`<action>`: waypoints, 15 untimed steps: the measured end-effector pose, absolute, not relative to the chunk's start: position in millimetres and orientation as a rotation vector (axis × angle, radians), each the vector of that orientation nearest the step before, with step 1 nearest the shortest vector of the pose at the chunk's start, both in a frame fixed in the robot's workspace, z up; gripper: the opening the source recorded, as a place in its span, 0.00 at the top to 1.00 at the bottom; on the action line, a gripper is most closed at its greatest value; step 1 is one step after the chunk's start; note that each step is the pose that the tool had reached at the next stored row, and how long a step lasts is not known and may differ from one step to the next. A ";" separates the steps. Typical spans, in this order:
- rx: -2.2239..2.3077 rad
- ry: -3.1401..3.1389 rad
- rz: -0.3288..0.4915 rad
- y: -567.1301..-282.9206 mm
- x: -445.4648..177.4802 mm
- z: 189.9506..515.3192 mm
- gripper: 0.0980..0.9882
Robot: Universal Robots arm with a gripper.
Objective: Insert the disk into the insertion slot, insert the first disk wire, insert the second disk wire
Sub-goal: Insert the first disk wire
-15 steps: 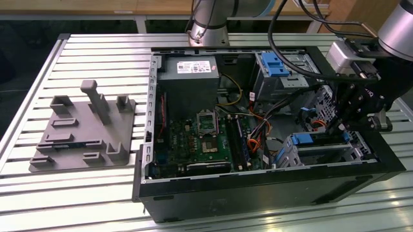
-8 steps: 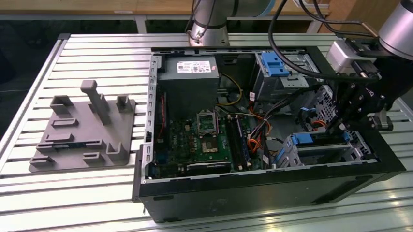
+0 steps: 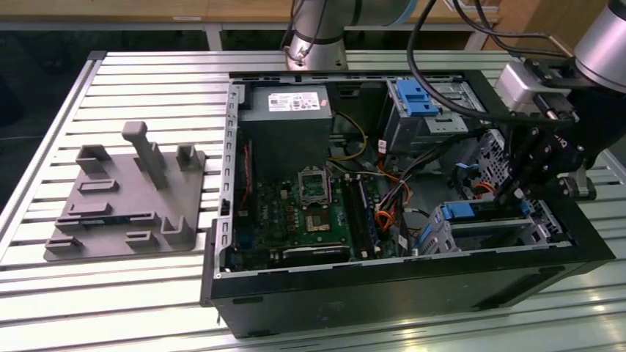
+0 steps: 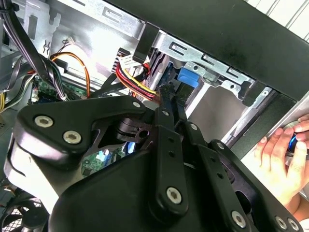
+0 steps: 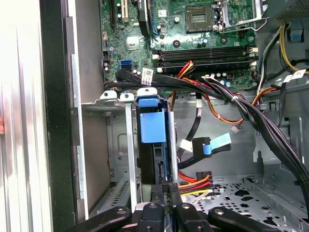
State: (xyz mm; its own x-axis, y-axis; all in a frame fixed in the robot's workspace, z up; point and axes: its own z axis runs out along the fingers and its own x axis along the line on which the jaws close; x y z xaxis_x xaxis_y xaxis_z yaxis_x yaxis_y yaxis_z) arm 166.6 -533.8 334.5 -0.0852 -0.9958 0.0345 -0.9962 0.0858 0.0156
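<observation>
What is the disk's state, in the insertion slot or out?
In: in the first wrist view the blue-framed disk sits between the silver rails of the insertion slot. Fully seated or not: cannot tell.

Arm reaching down, tool (image 3: 509, 195) low (fingers (image 4: 163, 116) pressed close together).

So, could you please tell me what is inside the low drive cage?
The disk sits in the cage, its blue carrier end showing in the first wrist view. The rest of it is covered by that carrier and the cage walls.
</observation>
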 end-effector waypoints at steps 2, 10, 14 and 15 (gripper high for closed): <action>2.100 -2.288 0.018 -533.9 166.7 333.9 0.93; 2.100 -2.288 0.018 -533.9 166.7 331.4 0.93; 2.100 -2.288 0.018 -534.0 166.7 329.2 0.93; 2.100 -2.287 0.018 -534.0 166.7 328.5 0.93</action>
